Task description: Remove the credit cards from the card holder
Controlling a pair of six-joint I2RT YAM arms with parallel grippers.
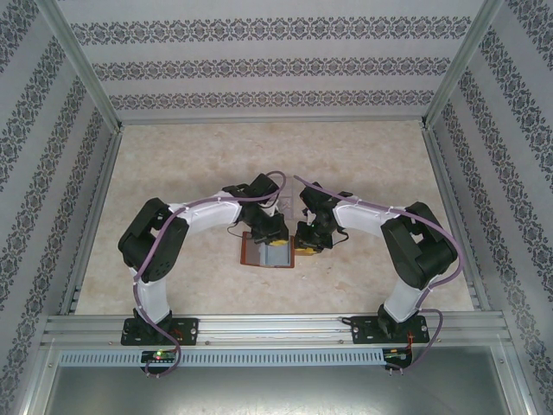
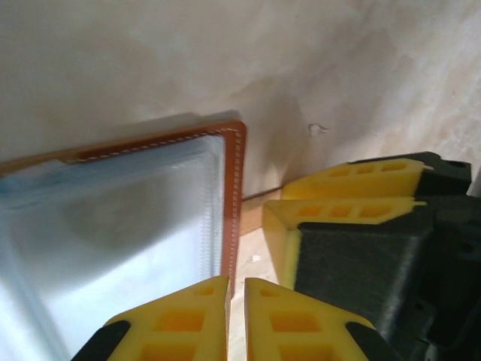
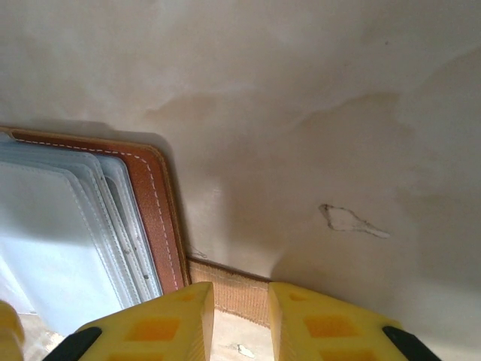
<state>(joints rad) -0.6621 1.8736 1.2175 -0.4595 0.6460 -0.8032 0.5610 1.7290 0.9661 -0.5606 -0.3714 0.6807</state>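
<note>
In the middle of the table [image 1: 173,173], the wallet [image 1: 275,256] lay open and flat, with both arms crowded over its right edge. The left gripper [image 2: 235,301] had its fingers almost together above that stitched edge, with nothing visible between them. The right gripper [image 3: 240,312], just to the right, stood astride the tan tab [image 3: 229,289] with a gap between its fingers; I could not tell whether it gripped the tab. I judged the cards to be inside the cloudy sleeves [image 2: 113,226], though I could not pick one out. My worry was that the closed left gripper would skid off the slick plastic or catch a whole sleeve. That would drag the light wallet along if the tab was not pinned. The grippers also sat so near each other that any sideways move risked a knock.
</note>
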